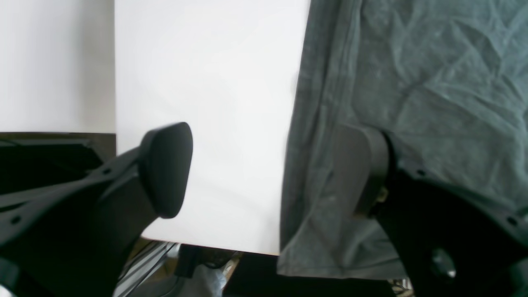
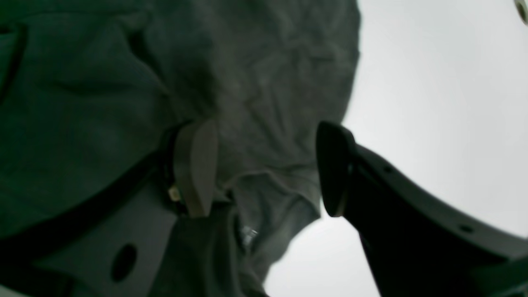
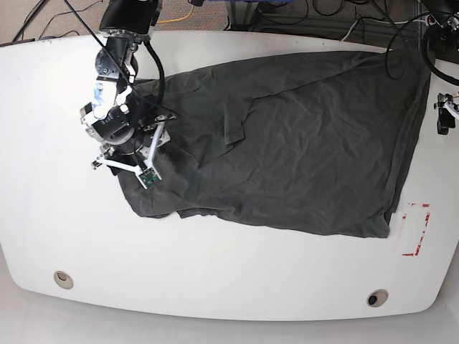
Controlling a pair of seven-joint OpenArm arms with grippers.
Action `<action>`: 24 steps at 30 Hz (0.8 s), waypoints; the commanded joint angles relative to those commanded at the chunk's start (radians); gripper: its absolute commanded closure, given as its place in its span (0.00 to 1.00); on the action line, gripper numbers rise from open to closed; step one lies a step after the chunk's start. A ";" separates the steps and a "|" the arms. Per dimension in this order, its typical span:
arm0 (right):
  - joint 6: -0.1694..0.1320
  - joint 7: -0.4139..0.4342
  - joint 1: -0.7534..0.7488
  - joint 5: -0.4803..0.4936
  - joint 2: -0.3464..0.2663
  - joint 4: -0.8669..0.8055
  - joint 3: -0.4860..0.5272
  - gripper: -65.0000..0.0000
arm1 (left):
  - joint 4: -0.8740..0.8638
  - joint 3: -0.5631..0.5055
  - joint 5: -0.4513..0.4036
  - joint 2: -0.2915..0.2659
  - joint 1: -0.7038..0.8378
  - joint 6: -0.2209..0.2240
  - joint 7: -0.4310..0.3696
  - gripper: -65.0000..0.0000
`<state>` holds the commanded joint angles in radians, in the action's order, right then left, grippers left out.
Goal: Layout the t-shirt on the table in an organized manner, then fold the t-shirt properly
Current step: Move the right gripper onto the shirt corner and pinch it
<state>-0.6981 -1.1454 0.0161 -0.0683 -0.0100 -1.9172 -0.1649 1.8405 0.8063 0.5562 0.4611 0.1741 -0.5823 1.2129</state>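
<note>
The dark grey t-shirt point(image 3: 301, 143) lies spread and wrinkled across the white table point(image 3: 215, 279), with a fold running down its middle. My right gripper point(image 3: 129, 168) hovers over the shirt's left end. In the right wrist view that gripper point(image 2: 264, 173) is open, with a bunched sleeve or corner of the t-shirt point(image 2: 272, 194) between its fingers point(image 2: 196, 169). My left gripper point(image 1: 264, 173) is also open and straddles the t-shirt's hem point(image 1: 313, 123) near the table's edge. One finger point(image 1: 359, 169) is over cloth and the other is over bare table point(image 1: 214, 82).
Two round grommet holes point(image 3: 63, 279) point(image 3: 376, 297) sit near the front edge. A red tape mark point(image 3: 416, 229) lies at the right, beside the shirt's corner. Cables run behind the table's back edge point(image 3: 287, 14). The left arm point(image 3: 443, 113) shows at the far right.
</note>
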 joint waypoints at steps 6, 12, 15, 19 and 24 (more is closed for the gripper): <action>0.000 0.052 0.021 0.000 0.029 0.097 0.029 0.43 | 0.000 -0.002 0.000 -0.011 0.000 0.000 0.000 0.23; 0.000 0.081 0.057 0.000 0.031 0.210 0.077 0.43 | 0.000 -0.003 0.000 -0.011 0.000 0.000 0.000 0.23; 0.000 0.084 0.068 0.000 0.032 0.242 0.092 0.43 | 0.000 -0.003 0.000 -0.011 0.000 0.000 0.000 0.23; 0.000 0.100 0.089 0.000 0.034 0.250 0.123 0.43 | 0.000 -0.003 0.000 -0.011 0.000 0.000 0.000 0.23; 0.000 0.109 0.101 0.000 0.035 0.265 0.146 0.43 | 0.000 -0.003 0.000 -0.011 0.000 0.000 0.000 0.23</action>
<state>-0.6981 -1.0365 0.1174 -0.0683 0.0253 -1.6517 -0.0192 1.8405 0.8032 0.5562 0.4503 0.1741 -0.5823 1.2129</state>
